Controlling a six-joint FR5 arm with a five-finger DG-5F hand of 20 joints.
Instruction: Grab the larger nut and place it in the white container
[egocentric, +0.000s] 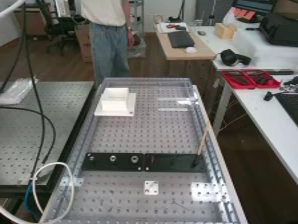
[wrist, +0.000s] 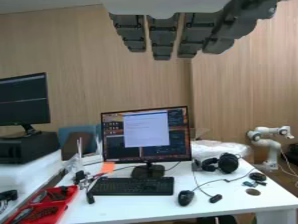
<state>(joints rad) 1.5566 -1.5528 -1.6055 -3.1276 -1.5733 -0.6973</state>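
High view has the larger nut (egocentric: 113, 158) on the bar (egocentric: 102, 165) btwn smaller nut (egocentric: 91, 158) & bearing (egocentric: 134, 159), so the robot hand (wrist: 162, 37), open w/ straight fingers in wrist view, could topple or grab a neighbour b/c parts stand close vs. its thick fingers.

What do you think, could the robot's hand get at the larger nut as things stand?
Probably yes: nothing covers the larger nut and the hand looks open, though the smaller nut and bearing flank it closely.
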